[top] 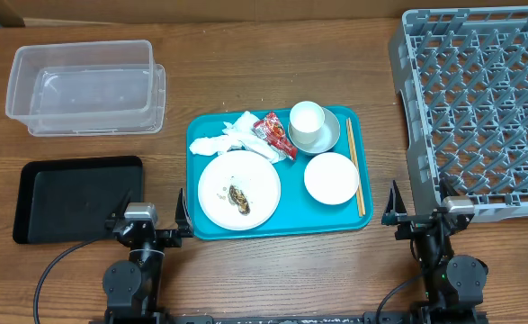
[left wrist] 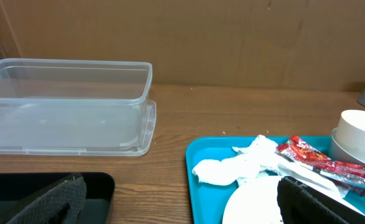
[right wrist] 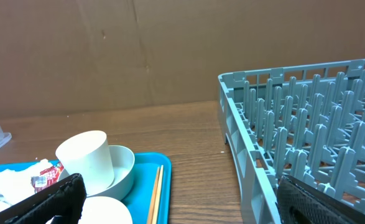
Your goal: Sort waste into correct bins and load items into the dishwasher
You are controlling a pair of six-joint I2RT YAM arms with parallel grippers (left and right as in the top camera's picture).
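Observation:
A teal tray (top: 201,133) holds a round white plate (top: 239,189) with a brown scrap (top: 239,198) and rice grains, a crumpled white napkin (top: 232,136), a red wrapper (top: 275,135), a white cup (top: 306,118) standing in a pale saucer-bowl (top: 329,135), a white bowl (top: 331,177) and chopsticks (top: 358,173). The clear tub (top: 85,86) is at back left, the black tray (top: 75,198) at front left, the grey rack (top: 476,108) at right. My left gripper (top: 151,223) is open between black tray and teal tray. My right gripper (top: 421,218) is open beside the rack's front corner. Both are empty.
In the left wrist view the tub (left wrist: 64,106), napkin (left wrist: 244,163) and wrapper (left wrist: 322,162) lie ahead. In the right wrist view the cup (right wrist: 86,160), chopsticks (right wrist: 155,193) and rack wall (right wrist: 250,155) lie ahead. A brown cardboard wall stands behind the table.

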